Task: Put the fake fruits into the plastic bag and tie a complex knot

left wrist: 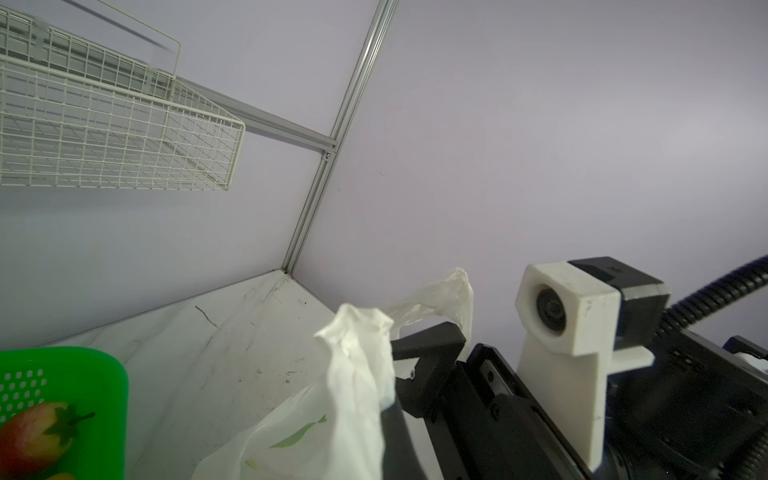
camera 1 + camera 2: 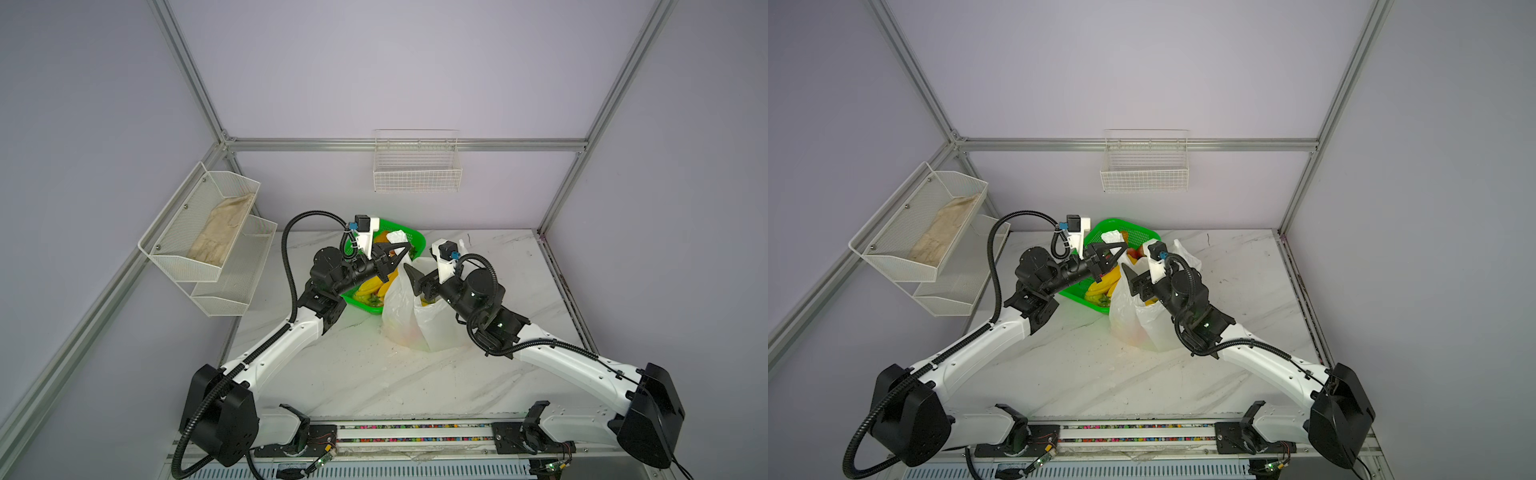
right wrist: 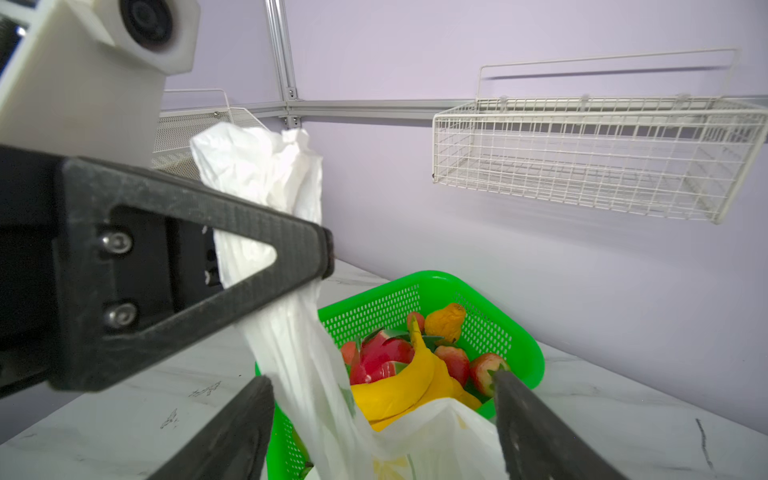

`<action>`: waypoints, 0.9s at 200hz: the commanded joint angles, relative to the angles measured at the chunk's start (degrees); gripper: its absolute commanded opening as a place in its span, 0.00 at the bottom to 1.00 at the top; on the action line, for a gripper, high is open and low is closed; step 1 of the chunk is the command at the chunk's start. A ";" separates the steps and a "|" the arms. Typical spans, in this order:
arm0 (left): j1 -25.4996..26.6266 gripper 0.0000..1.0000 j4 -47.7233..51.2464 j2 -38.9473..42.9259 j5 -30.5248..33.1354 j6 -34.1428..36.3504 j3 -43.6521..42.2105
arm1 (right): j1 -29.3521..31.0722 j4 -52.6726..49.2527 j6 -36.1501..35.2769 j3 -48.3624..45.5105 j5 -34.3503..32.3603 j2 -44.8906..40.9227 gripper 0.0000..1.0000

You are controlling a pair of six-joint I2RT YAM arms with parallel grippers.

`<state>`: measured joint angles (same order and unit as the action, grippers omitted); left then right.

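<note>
- Left gripper (image 2: 408, 248) reaches in from 8 o'clock, jaws pinched on a handle of the plastic bag (image 2: 415, 324); right gripper (image 3: 384, 399), from 4 o'clock, gapes wide at the bag's mouth
- White marble table (image 2: 374, 374), lilac walls
- Bag stands mid-table, translucent, crinkled; fake fruits (image 3: 386, 353) fill the green basket (image 2: 392, 226) at its 11 o'clock

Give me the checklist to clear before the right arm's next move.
1. Left gripper shut on the bag handle: ok.
2. Right gripper open, empty: ok.
3. Plastic bag standing, mouth held up: ok.
4. All fruit bagged: not ok; banana and dragon fruit lie in the green basket.
5. Knot tied: not ok; other handle is loose.
</note>
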<state>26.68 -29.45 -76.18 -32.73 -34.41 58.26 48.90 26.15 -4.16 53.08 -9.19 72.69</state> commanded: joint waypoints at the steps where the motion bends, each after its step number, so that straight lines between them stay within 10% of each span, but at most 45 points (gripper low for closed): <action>1: -0.26 0.00 -2.95 0.76 0.26 -1.93 -0.17 | 2.97 3.71 -0.72 -2.24 -9.63 0.38 0.82; 57: -0.22 0.00 -5.78 -0.39 -1.56 -4.73 0.17 | 7.35 13.74 0.54 -2.41 -23.32 5.70 0.74; 94: -0.22 0.00 -6.80 -1.07 -2.25 -5.99 0.19 | 7.26 17.27 0.87 0.69 -19.87 13.24 0.73; 147: -0.31 0.00 -6.66 -1.01 -1.38 -6.99 0.32 | 4.87 20.08 3.05 -4.18 -15.22 17.36 0.47; 180: -0.91 0.00 -4.03 -0.46 -0.45 -5.14 0.57 | 4.60 15.59 0.54 -3.38 -10.98 13.47 0.57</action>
<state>26.63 -32.12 -77.67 -34.11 -40.47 58.26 53.60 43.44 -2.33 49.34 -24.12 89.47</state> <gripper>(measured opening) 0.048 0.513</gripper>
